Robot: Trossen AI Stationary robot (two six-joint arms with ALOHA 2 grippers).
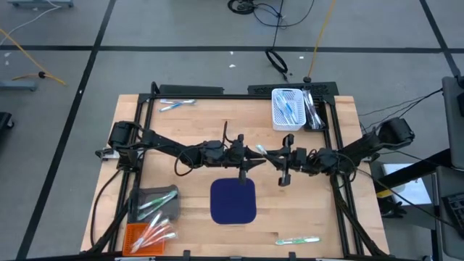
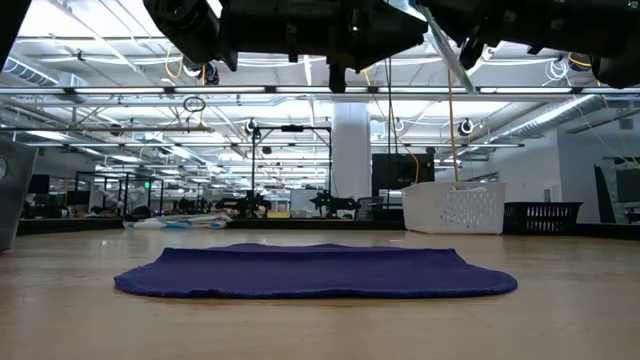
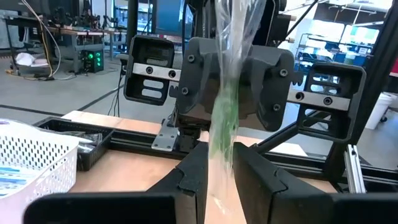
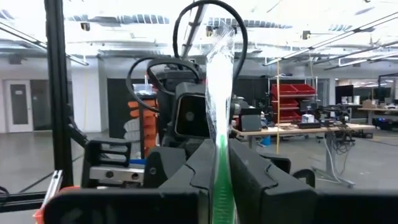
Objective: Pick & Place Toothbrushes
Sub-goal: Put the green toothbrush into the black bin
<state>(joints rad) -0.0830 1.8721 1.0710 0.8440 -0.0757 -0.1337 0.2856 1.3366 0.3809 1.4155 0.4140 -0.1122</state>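
Green toothbrush in clear wrap, light, stiff, slippery, spans mid-counter above the navy mat; left claw still part open around one end, right claw clenched on the other.

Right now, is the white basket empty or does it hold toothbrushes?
Not empty. In the high view the white basket holds several blue-and-white toothbrushes, lying inside its walls at the table's far edge.
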